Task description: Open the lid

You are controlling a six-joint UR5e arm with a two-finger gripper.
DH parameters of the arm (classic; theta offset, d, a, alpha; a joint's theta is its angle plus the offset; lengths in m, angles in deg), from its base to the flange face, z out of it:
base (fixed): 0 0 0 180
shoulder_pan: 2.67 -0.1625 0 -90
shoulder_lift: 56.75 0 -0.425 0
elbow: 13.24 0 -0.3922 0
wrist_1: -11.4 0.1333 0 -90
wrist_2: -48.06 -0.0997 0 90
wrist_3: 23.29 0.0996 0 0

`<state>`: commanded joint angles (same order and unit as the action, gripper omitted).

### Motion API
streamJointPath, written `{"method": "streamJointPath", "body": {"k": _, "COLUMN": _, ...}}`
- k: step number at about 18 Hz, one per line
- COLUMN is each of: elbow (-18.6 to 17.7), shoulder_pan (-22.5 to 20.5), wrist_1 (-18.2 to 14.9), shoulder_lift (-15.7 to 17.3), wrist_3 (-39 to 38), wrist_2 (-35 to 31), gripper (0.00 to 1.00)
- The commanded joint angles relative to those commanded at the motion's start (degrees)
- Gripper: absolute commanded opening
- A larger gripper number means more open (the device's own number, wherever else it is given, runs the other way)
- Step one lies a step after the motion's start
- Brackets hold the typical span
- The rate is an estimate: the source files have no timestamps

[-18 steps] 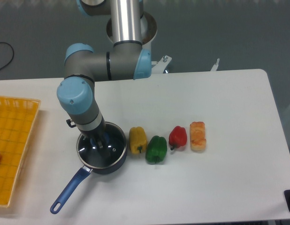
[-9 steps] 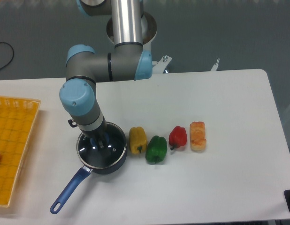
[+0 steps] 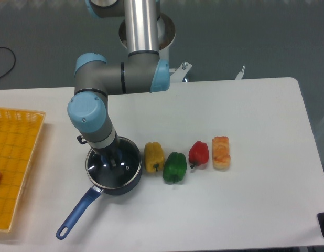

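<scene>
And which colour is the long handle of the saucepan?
Blue; the long saucepan handle shows clearly in the fixed camera view.

Dark-blue saucepan [image 3: 125, 184]; yellow [image 3: 153, 156], green [image 3: 174, 167], red peppers [image 3: 198, 153].

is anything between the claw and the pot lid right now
Nothing visible does. The claw is right over the middle of the lid, which sits on the saucepan. The wrist hides the knob, so contact and grip can't be told. The yellow pepper stands just beside the pan, not in between.
</scene>
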<state>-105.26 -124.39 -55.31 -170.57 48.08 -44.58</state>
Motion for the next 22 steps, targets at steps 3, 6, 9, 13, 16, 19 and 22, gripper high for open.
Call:
{"method": "streamJointPath", "body": {"k": 3, "elbow": 0.00, "shoulder_pan": 0.00, "wrist_1": 0.00, "shoulder_lift": 0.00, "wrist_3": 0.00, "wrist_2": 0.70, "gripper": 0.89}}
{"method": "streamJointPath", "body": {"k": 6, "elbow": 0.00, "shoulder_pan": 0.00, "wrist_1": 0.09, "shoulder_lift": 0.00, "wrist_3": 0.00, "wrist_2": 0.70, "gripper": 0.84}}
{"method": "streamJointPath", "body": {"k": 9, "elbow": 0.00, "shoulder_pan": 0.00, "wrist_1": 0.09, "shoulder_lift": 0.00, "wrist_3": 0.00, "wrist_2": 0.79, "gripper": 0.75}}
{"method": "streamJointPath", "body": {"k": 13, "elbow": 0.09, "shoulder_pan": 0.00, "wrist_1": 0.09, "shoulder_lift": 0.00, "wrist_3": -0.09, "wrist_2": 0.70, "gripper": 0.70}}
{"method": "streamJointPath", "body": {"k": 16, "elbow": 0.09, "shoulder_pan": 0.00, "wrist_1": 0.09, "shoulder_lift": 0.00, "wrist_3": -0.17, "wrist_2": 0.70, "gripper": 0.65}}
{"method": "streamJointPath", "body": {"k": 19, "elbow": 0.00, "shoulder_pan": 0.00, "wrist_1": 0.09, "shoulder_lift": 0.00, "wrist_3": -0.17, "wrist_2": 0.70, "gripper": 0.62}}
{"method": "streamJointPath", "body": {"k": 22, "elbow": 0.09, "shoulder_pan": 0.00, "wrist_1": 0.09, "shoulder_lift": 0.09, "wrist_3": -0.44, "wrist_2": 0.70, "gripper": 0.56}}
